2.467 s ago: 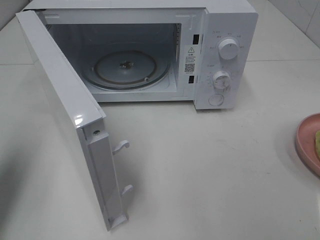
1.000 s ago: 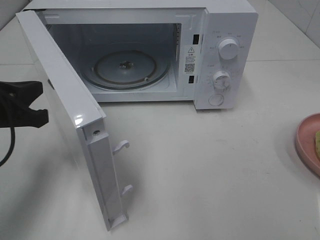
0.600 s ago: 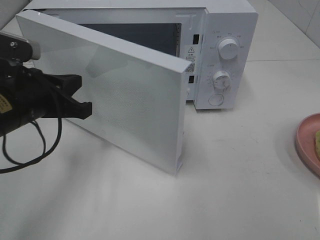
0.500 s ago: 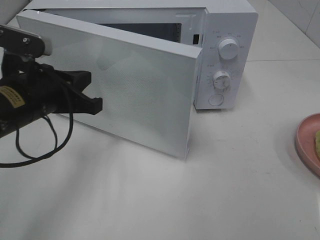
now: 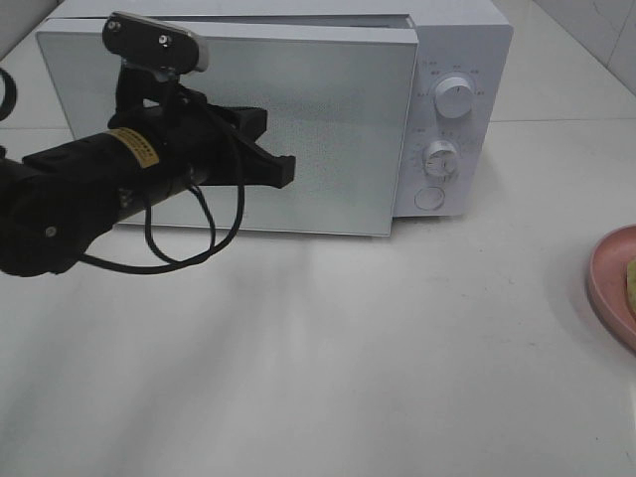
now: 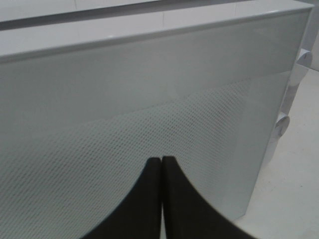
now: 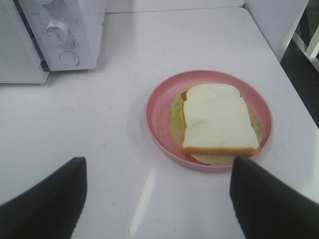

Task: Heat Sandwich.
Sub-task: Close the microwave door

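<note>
The sandwich point(image 7: 217, 119), white bread over pale green filling, lies on a round pink plate point(image 7: 159, 107) on the table to the right of the microwave. Only a sliver of the plate point(image 5: 606, 283) shows at the right edge of the exterior view. My right gripper point(image 7: 158, 164) hovers over the table just short of the plate, open, with nothing between its fingers. My left gripper point(image 5: 283, 171) is shut and empty, its tips point(image 6: 162, 162) pressed against the white microwave door point(image 5: 338, 129), which stands almost flush with the oven front.
The white microwave point(image 5: 457, 60) fills the back of the table, with two knobs point(image 5: 454, 97) point(image 5: 438, 157) and a round button point(image 5: 429, 198) on its right panel. My black left arm point(image 5: 89, 189) crosses in front of the door. A table edge point(image 7: 294, 55) runs beyond the plate.
The door was wide open. My left arm came in from the left and swung it round until it is nearly closed. The plate and sandwich have stayed put.
</note>
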